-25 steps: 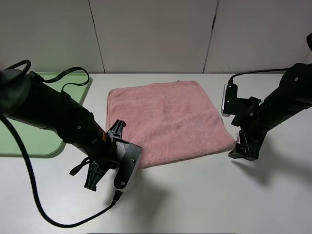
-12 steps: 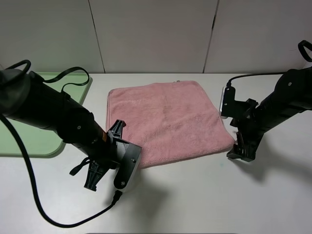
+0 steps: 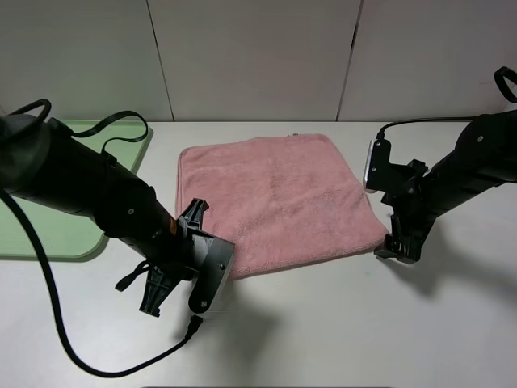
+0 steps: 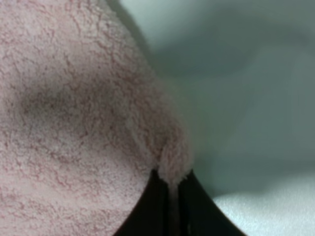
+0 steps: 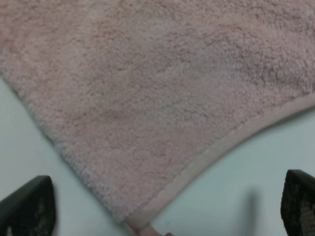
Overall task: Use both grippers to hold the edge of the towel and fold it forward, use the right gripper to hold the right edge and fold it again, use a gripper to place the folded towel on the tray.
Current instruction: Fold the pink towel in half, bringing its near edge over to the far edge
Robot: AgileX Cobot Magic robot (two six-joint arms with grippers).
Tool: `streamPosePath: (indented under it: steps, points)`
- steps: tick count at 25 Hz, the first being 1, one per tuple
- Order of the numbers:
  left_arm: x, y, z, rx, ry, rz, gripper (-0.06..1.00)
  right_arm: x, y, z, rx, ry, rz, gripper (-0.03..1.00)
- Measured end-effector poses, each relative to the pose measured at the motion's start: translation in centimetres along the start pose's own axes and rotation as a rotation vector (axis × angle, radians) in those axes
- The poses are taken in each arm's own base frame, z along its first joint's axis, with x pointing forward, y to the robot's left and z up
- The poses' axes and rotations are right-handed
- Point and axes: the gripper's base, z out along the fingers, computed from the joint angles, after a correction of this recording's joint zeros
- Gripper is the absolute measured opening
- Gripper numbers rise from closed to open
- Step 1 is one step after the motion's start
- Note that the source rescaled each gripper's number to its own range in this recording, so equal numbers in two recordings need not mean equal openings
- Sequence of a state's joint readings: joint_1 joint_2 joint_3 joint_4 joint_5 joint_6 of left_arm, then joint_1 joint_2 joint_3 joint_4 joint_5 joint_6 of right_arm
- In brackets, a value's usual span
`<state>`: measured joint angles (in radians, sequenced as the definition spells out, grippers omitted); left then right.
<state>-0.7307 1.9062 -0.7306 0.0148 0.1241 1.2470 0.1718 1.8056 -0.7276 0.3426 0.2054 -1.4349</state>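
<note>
Towel (image 3: 275, 202), pink terry, lay spread flat and unfolded on the table (image 3: 363, 323), with its near edge running from one gripper to the other.

The left gripper (image 3: 218, 265) sat at the near left corner. In the left wrist view its black fingers (image 4: 147, 211) were clenched on a pinch of the towel (image 4: 74, 123). The pile was bunched into a small ridge that rose out of the tips of the left gripper (image 4: 170, 189). From that pinch the cloth ran off to one side of the jaws, and bare table (image 4: 246, 123) lay on the other side.

The right gripper (image 3: 396, 246) stood at the near right corner, tips down near the table. Its wrist view showed the jaws released and spread wide. The hemmed corner of the towel (image 5: 162, 88) lay roughly midway across the gap of the right gripper (image 5: 165, 196). Neither of the fingers (image 5: 27, 206) touched the cloth, and table showed between each finger and the hem.

The green tray (image 3: 48, 234) lay just left of the towel, partly under the left arm and not far from the left gripper. A black cable (image 3: 65, 339) looped over the table in front of the left gripper.
</note>
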Motion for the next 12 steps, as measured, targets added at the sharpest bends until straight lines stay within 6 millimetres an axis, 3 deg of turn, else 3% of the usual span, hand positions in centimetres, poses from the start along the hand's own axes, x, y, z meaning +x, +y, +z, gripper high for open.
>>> streamPosePath:
  steps: [12]
  points:
    - [0.0,0.0,0.0,0.000,0.000,-0.001,0.00,0.2,0.1,1.0,-0.013,0.012,0.010,1.00]
